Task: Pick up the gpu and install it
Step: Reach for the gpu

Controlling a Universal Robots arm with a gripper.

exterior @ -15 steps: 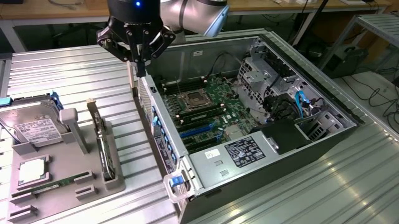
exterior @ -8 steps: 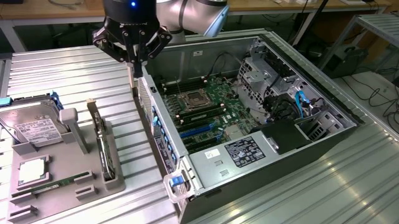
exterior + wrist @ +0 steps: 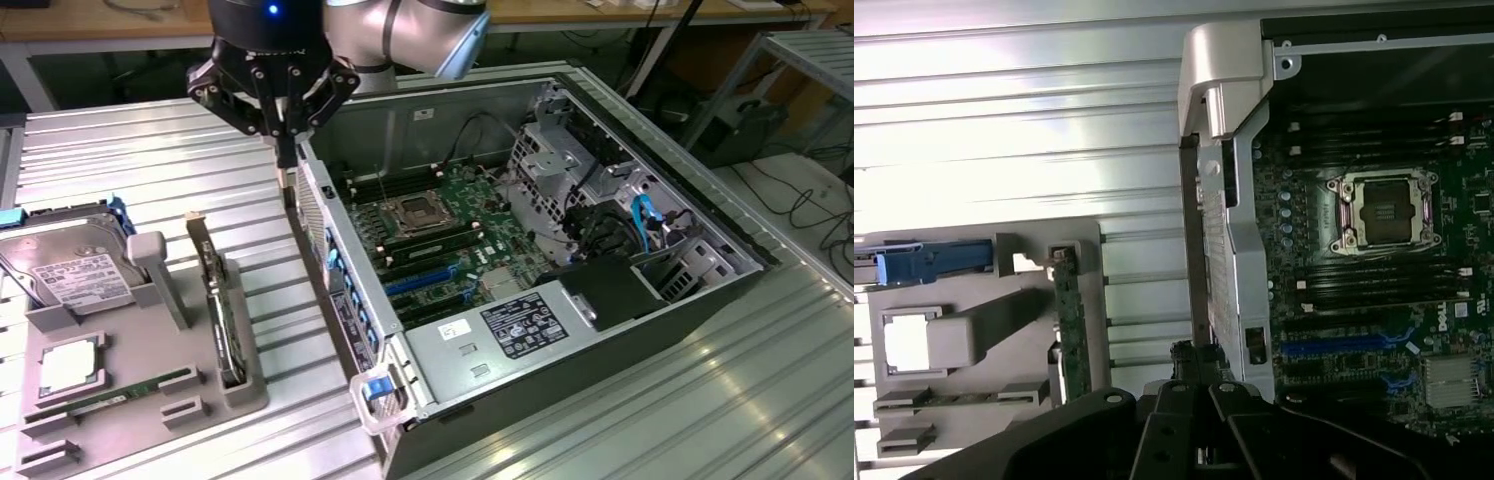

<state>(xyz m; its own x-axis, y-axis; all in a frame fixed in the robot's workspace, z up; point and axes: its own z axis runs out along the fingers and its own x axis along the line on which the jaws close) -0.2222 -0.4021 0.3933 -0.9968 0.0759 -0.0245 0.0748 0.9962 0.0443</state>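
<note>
The gripper (image 3: 283,150) hangs with its fingers pressed together and nothing between them, over the side wall of the open case (image 3: 400,120) that faces the holder (image 3: 167,290). The gpu (image 3: 220,300) is well apart from it, toward the exterior view's left, standing on edge in a slot of that grey holder on the desk (image 3: 160,150). It looks light, stiff and fragile. The bare upper edge seems the safest place to pinch, clear of fan and contacts.
</note>
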